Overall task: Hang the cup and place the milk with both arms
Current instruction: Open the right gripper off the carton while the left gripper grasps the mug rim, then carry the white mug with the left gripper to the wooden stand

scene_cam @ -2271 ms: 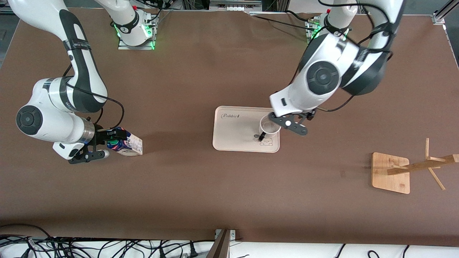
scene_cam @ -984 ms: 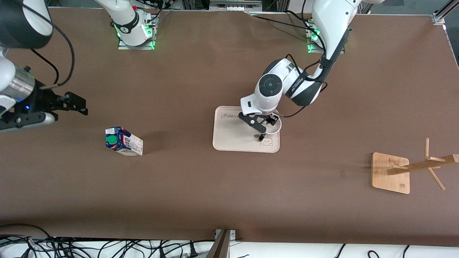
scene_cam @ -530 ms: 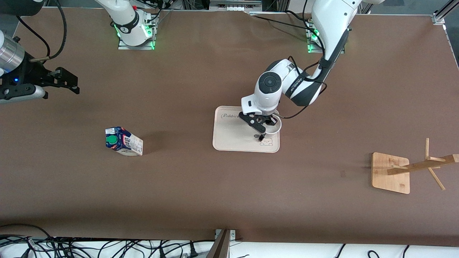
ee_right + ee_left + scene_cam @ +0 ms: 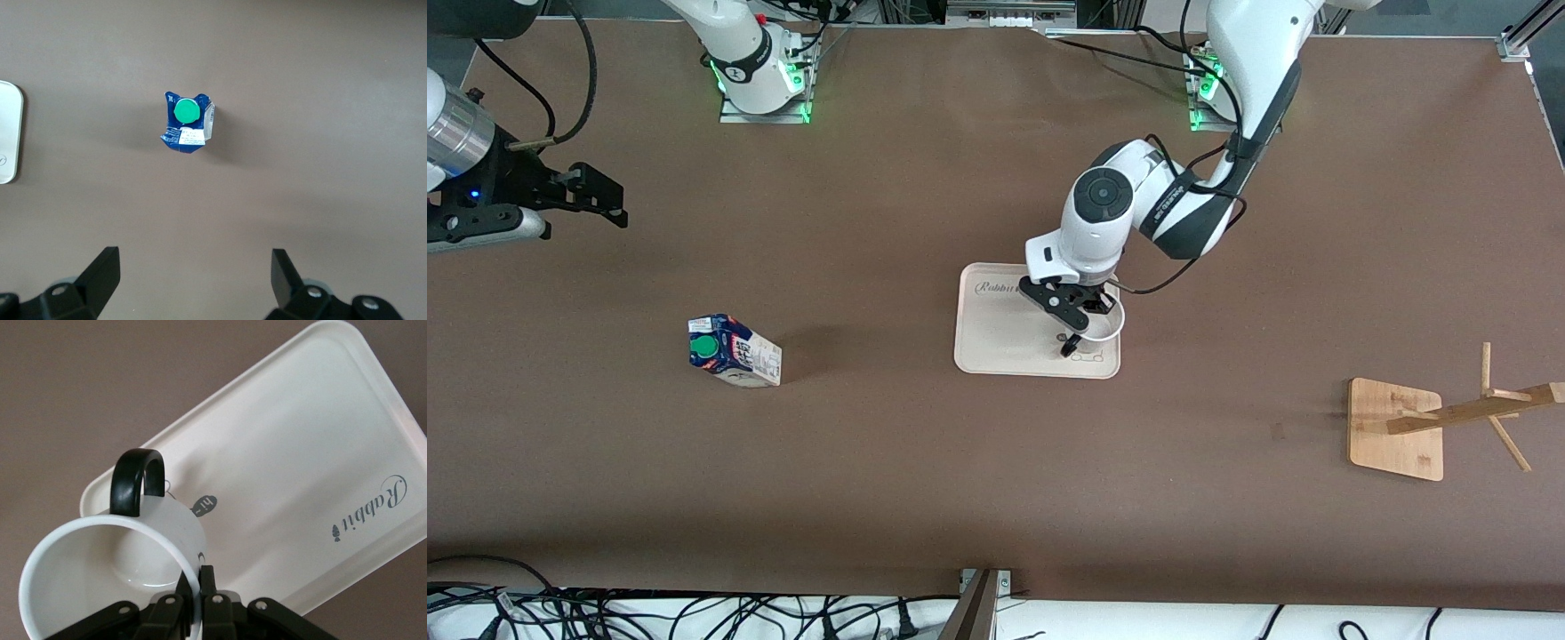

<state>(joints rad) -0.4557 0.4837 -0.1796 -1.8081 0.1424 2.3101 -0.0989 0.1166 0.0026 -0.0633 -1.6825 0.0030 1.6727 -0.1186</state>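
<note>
A cream tray with "Rabbit" on it lies on the brown desk. A wooden rack stands near the left arm's end.

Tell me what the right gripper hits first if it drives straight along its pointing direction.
Probably bare table: the open right gripper points down at it, with the milk ahead of the fingers rather than between them. Depth is unclear.

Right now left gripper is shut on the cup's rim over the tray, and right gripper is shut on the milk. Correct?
Partly. The left gripper does pinch the cup by its rim over the tray. But the right gripper is open and holds nothing: the right wrist view shows the milk standing alone on the table below it.
</note>
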